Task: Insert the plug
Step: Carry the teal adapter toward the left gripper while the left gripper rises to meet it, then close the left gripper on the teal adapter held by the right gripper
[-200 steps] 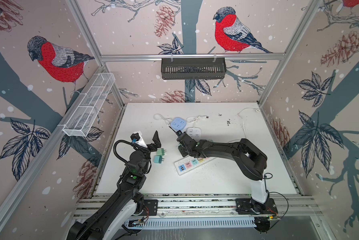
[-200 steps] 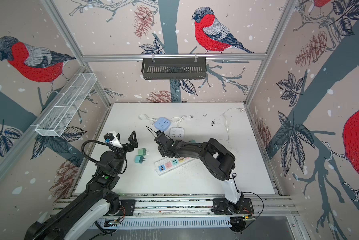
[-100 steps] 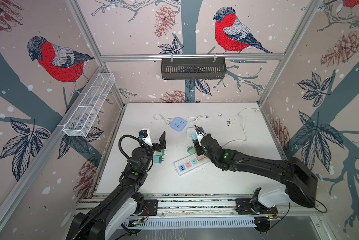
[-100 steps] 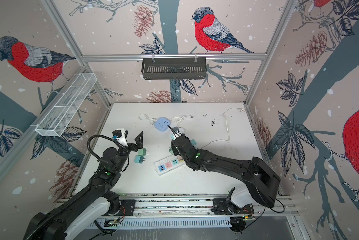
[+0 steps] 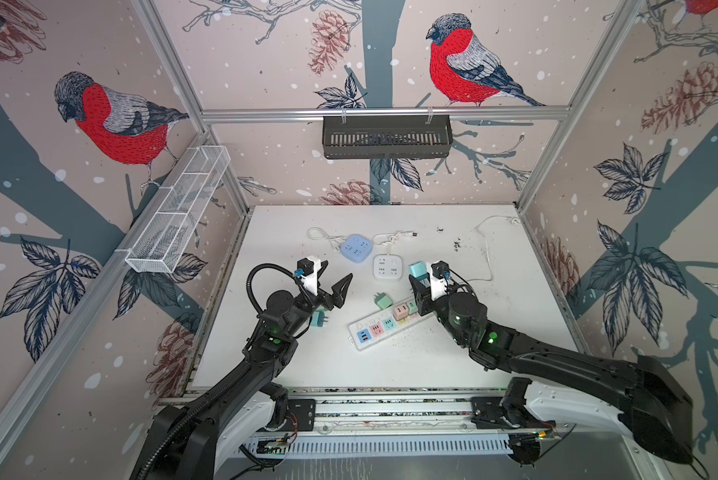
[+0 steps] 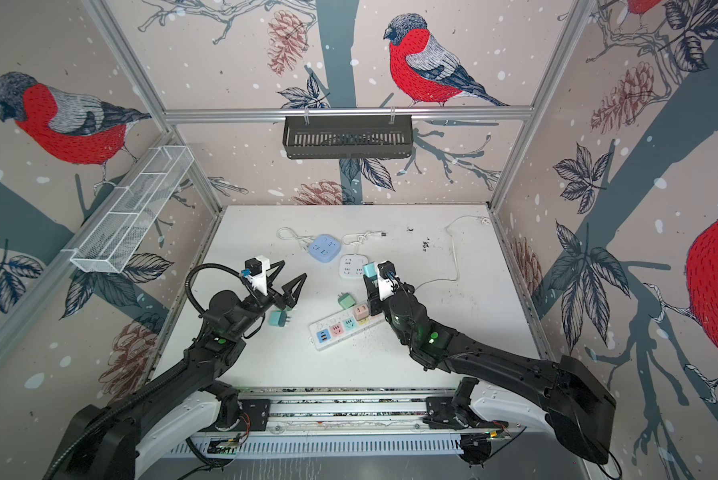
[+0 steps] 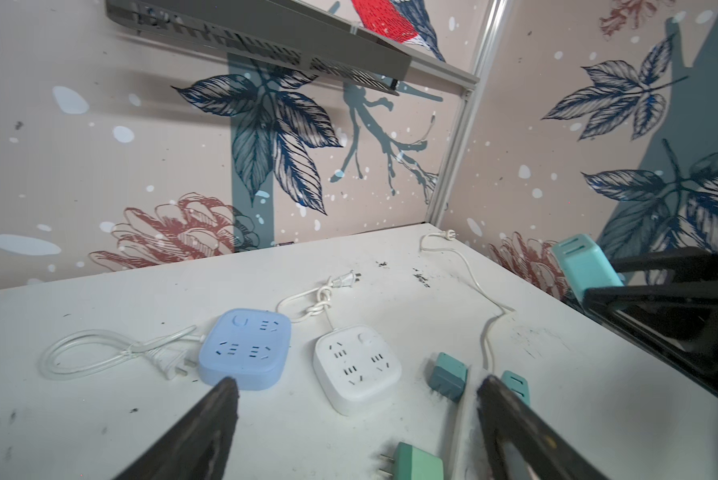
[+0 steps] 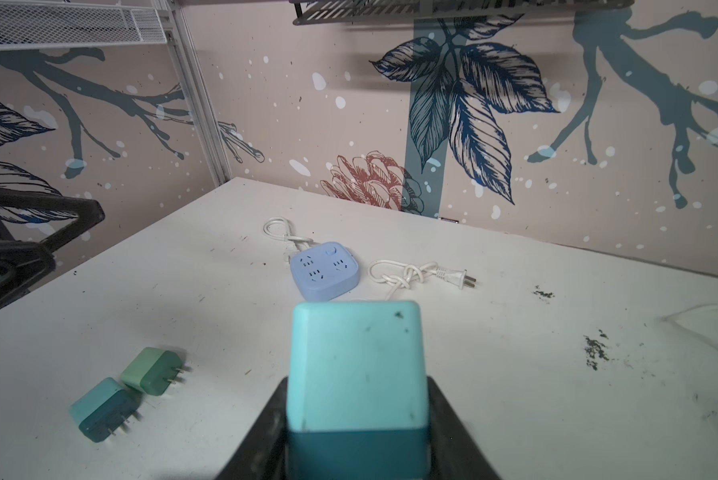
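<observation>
— Where's the left gripper (image 5: 335, 277)?
— Left of the power strip (image 5: 384, 327), jaws spread wide, empty. A teal plug (image 5: 318, 318) lies there too.
— And the right gripper (image 5: 419, 279)?
— Clamped on the light-blue plug (image 5: 417, 269), raised by the strip's right end.

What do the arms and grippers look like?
Left arm and right arm: black links, white bases, green lights. Left gripper and right gripper: black triangular fingers, white camera mounts. A ribbed black cable loops off the left arm.
</observation>
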